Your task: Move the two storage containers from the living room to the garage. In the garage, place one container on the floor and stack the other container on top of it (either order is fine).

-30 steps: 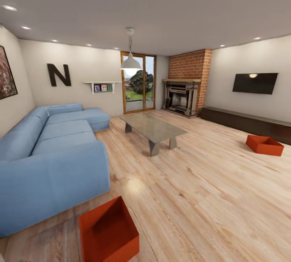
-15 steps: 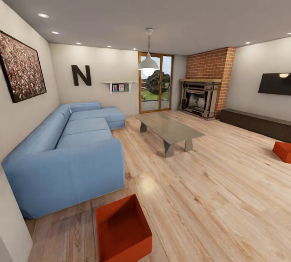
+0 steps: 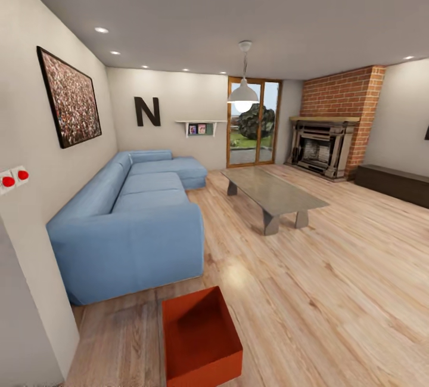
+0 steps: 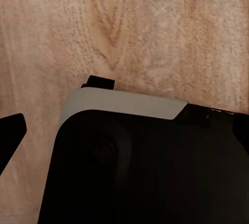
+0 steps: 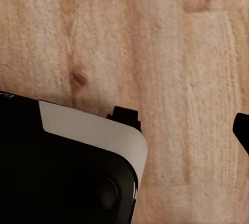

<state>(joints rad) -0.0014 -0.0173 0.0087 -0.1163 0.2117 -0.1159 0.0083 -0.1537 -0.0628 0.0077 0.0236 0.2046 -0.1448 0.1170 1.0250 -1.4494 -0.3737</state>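
Room: living room with a light wood-plank floor (image 3: 333,291), beige walls and recessed ceiling lights
Storage container: one orange-red bin (image 3: 201,339) sits on the planks at the near edge of the head view, just in front of the sofa's near end, apart from it
Container contents: nothing inside; only its bare orange-red bottom and low straight walls show
Sofa: big light-blue sectional (image 3: 134,214) along the left wall
Table: low grey table (image 3: 274,193) in mid-room, right of the sofa
Far wall: black letter N (image 3: 147,111), small shelf (image 3: 201,127), glazed door (image 3: 255,130)
Fireplace: dark hearth (image 3: 322,148) set in red brick at the far right
Left wall: framed picture (image 3: 70,98), two red buttons (image 3: 15,178)
Grippers: both wrist views look down on wood planks past the robot's dark body; I cannot tell whether either is spread or pressed together
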